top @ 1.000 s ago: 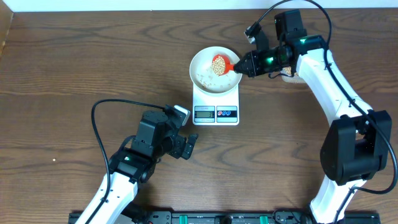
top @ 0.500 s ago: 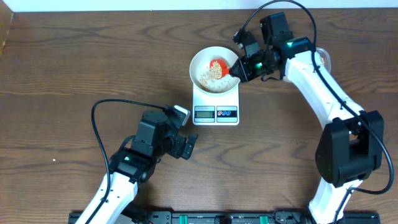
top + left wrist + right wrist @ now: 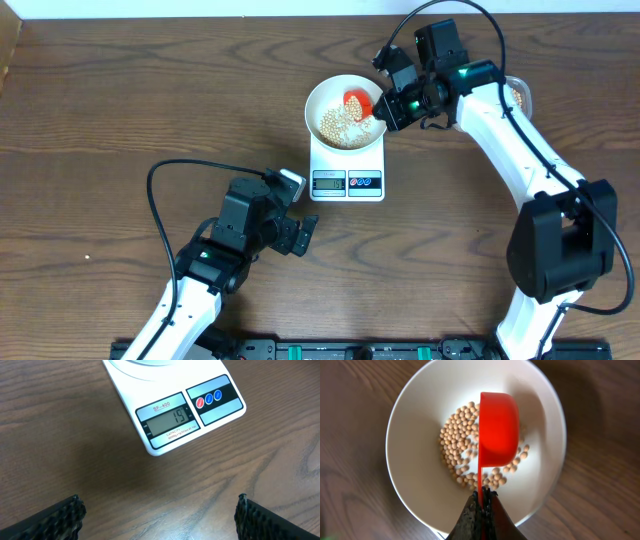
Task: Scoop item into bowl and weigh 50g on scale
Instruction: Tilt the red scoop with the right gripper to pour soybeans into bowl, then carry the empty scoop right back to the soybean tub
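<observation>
The white bowl [image 3: 320, 100] stands on the white scale [image 3: 347, 160]. Tan beans [image 3: 340, 122] lie in a loose heap in the bowl and show in the right wrist view [image 3: 457, 442]. My right gripper [image 3: 385, 108] is shut on the handle of a red scoop [image 3: 356, 100], held tipped on its side over the bowl [image 3: 415, 475]; the scoop [image 3: 497, 427] shows its outer shell. In the left wrist view the scale [image 3: 165, 405] reads 19 in its grey window. My left gripper [image 3: 305, 235] is open and empty below the scale, its fingers [image 3: 55, 517] wide apart over the wood.
A clear tub with beans [image 3: 516, 95] peeks out behind my right arm at the upper right. The scale's red and blue buttons [image 3: 209, 397] face my left gripper. A black cable [image 3: 165, 180] loops left of my left arm.
My right gripper has moved left and rolled the red scoop over the bowl. Beans have fallen from it, and the heap in the bowl is larger. My left arm has not moved.
</observation>
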